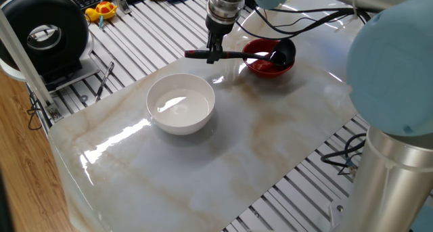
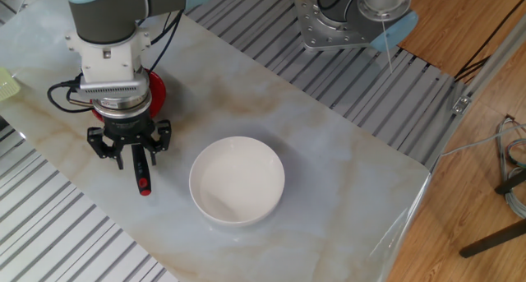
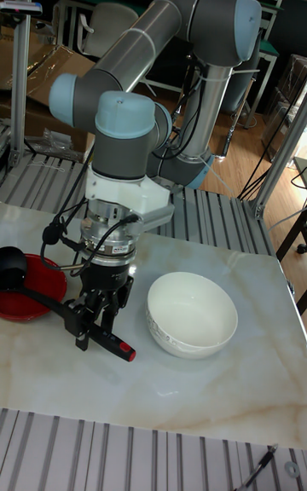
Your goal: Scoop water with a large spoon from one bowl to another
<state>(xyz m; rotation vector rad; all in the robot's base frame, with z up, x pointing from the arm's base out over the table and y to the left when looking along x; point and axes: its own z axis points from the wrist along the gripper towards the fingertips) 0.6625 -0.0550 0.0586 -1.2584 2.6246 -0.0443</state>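
Above the marble top, gripper open around large spoon handle, scoop over red bowl, white bowl just beside.

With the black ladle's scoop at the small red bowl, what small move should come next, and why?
Probably close the fingers on the black ladle: the gripper is still open around its handle, the scoop sits over the red bowl, and the deep white bowl waits alongside.

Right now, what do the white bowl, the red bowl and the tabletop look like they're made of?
The deep round white bowl looks like glazed ceramic or melamine: smooth, bright sheen. The small shallow red bowl looks like glossy plastic or lacquer, with sharp highlights. The veined tabletop looks like polished marble or a marble-pattern sheet, mirroring the lights.
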